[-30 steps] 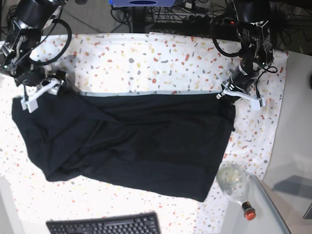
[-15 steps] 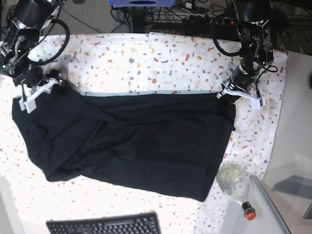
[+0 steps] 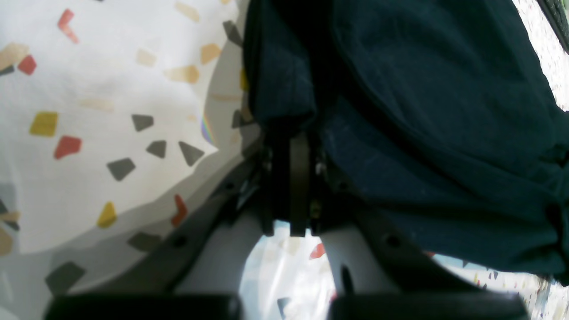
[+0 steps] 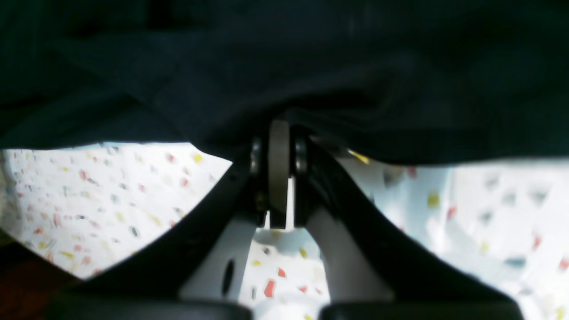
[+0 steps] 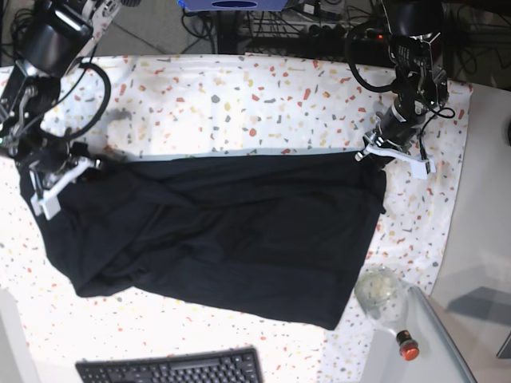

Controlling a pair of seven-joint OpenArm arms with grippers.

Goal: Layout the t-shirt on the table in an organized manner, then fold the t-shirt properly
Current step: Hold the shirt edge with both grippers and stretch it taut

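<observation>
Stage: laying out, judged from how the cloth lies; no fold has been started.
Shirt: the t-shirt (image 5: 215, 231) lies spread across the table (image 5: 239, 104), its far edge pulled into a fairly straight line between the two grippers, its near edge slanted and uneven.
Left gripper: the left gripper (image 5: 382, 146) has its jaws together, clamped on one far corner of the shirt; in its wrist view the dark fabric bunches right at the jaw tips and hangs off to one side of them.
Right gripper: the right gripper (image 5: 57, 174) also has its jaws pressed together on the far edge, inward of the opposite corner; its wrist view shows cloth draped just beyond and over the tips.
Done: one far corner and a spot inward of the other gripped, far edge stretched between the jaws.
Left to do: the cloth below the right gripper's jaws is rumpled and doubled over, with diagonal creases running toward the middle, so it probably needs flattening before any fold.
Sleeves and neck: cannot tell where they lie.
</observation>
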